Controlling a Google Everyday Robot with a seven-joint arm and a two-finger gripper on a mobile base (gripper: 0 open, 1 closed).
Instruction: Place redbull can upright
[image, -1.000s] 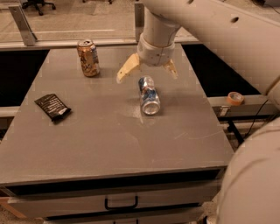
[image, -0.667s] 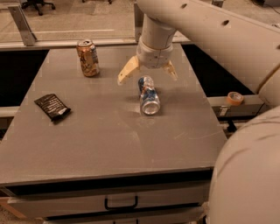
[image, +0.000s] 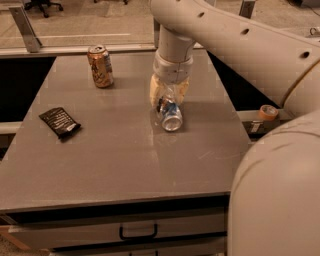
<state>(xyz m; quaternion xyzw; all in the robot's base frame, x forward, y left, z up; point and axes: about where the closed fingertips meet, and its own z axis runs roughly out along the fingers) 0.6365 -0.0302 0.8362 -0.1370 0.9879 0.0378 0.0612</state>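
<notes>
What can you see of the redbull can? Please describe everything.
The redbull can is a slim blue-and-silver metal can. It lies on its side on the grey table, with one silver end facing the camera. The tool reaches down over its far end and hides that part.

arm (image: 235, 35): cream-white, thick rounded links, small dark round holes | wrist collar (image: 173, 64): off-white, ringed cylinder | gripper (image: 169, 100): pale tan-yellow, low over table, right of centre | shell (image: 280, 195): smooth cream, near right
</notes>
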